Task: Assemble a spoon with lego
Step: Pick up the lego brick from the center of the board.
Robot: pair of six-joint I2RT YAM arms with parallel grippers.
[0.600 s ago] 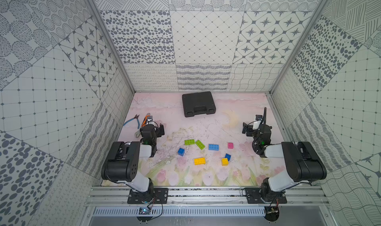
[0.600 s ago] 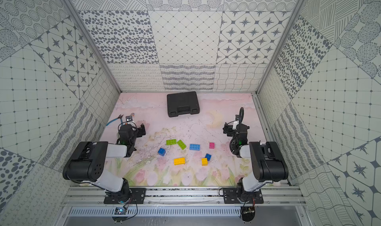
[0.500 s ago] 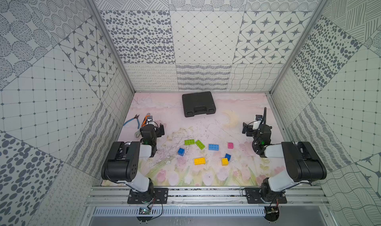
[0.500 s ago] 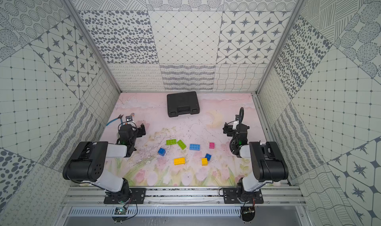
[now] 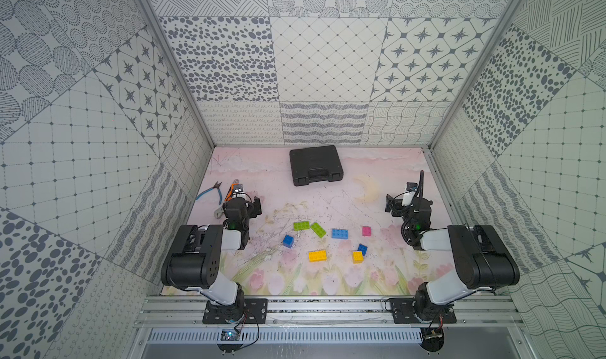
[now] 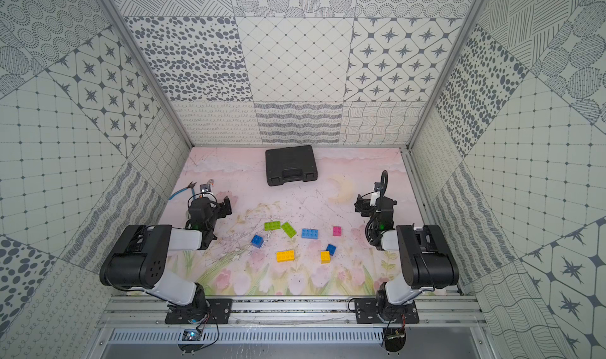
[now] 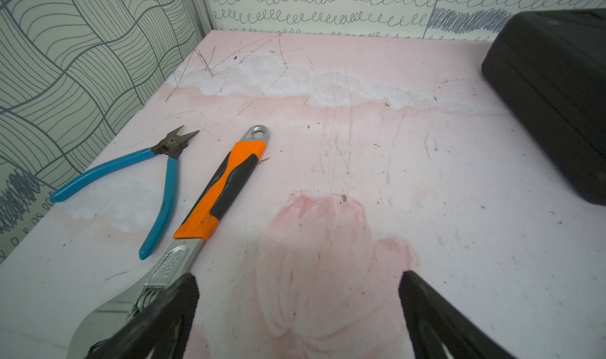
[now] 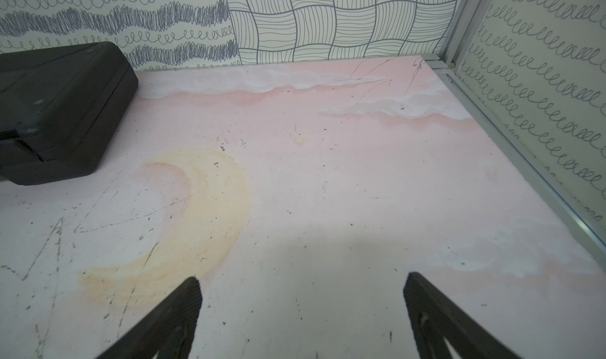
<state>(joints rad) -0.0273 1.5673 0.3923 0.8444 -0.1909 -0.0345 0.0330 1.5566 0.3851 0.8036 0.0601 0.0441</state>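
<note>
Both arms are pointing at the back wall. The left pincer is standing wide open over the bare surface, gripping nothing. The right pincer is doing the same, jaws spread and nothing between them.

The lego is lying loose between the two pincers, behind their fingertips and nearer the arm bases:
- a green brick just beside a second green brick
- a light blue brick
- a pink brick, nearest the right pincer
- a dark blue brick, nearest the left pincer
- a long yellow brick
- a small yellow brick just beside a second dark blue brick

None are stacked, so no spoon yet.

The wrench is lying just left of the left pincer, its head running under the left finger. The cutters are lying further left. The black case is sitting ahead, between the pincers.
</note>
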